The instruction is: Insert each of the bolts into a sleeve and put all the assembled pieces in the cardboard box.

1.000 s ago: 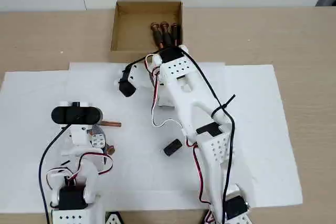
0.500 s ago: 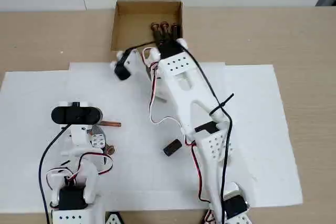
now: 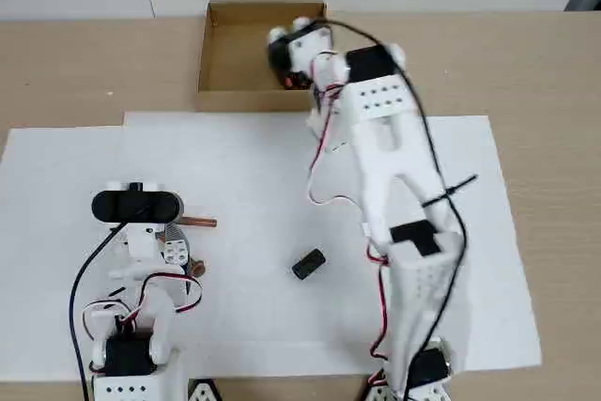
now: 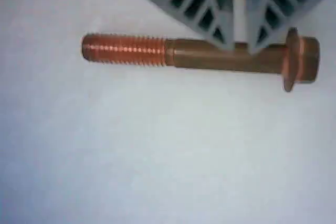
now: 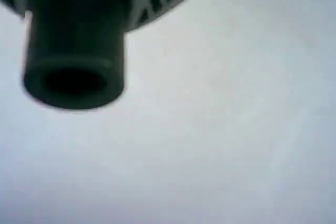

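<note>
In the left wrist view a copper bolt (image 4: 199, 56) lies flat on the white paper, and my left gripper (image 4: 236, 38) hovers over its shank near the head. From above, that bolt (image 3: 199, 223) sticks at the right of the left gripper (image 3: 178, 229). In the right wrist view my right gripper (image 5: 73, 3) is shut on a black sleeve (image 5: 73, 72), hollow end facing the camera. Seen from above, the right arm's end (image 3: 299, 55) hangs over the right part of the cardboard box (image 3: 204, 53). A second black sleeve (image 3: 308, 264) lies loose on the paper.
A white paper sheet (image 3: 244, 166) covers the wooden table in front of the box. The right arm's body (image 3: 394, 166) stretches across the paper's right half. Cables trail from both arms.
The right arm has swung to the right and forward, its wrist turning, and now covers the assembled pieces seen earlier in the box. The left arm and its bolt have stayed put.
</note>
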Tool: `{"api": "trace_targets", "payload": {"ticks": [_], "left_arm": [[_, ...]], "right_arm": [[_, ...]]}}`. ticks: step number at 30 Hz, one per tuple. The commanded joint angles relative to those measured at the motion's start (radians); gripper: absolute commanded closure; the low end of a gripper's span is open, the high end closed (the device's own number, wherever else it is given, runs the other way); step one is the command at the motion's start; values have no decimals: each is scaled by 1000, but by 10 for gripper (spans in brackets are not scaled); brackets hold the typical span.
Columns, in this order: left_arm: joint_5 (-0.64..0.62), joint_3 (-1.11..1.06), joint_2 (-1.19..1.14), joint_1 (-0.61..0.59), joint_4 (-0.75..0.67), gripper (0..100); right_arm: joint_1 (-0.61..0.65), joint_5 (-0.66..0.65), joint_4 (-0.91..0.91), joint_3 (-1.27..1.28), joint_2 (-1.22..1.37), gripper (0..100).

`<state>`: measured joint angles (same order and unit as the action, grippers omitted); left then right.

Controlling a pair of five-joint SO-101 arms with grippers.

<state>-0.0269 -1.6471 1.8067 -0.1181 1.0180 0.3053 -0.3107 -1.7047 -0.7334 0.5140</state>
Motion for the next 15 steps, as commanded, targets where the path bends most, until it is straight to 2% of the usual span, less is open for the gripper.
{"api": "trace_targets", "payload": {"ticks": [1, 8, 15], "left_arm": [[2, 8, 11, 3, 2, 994], [0, 50, 11, -2, 14, 994], [0, 282, 8, 3, 199, 994]], "right_arm": [[-18, 51, -22, 138, -220, 995], [-21, 144, -16, 477, -507, 995], [-53, 97, -12, 802, -720, 995]]}}
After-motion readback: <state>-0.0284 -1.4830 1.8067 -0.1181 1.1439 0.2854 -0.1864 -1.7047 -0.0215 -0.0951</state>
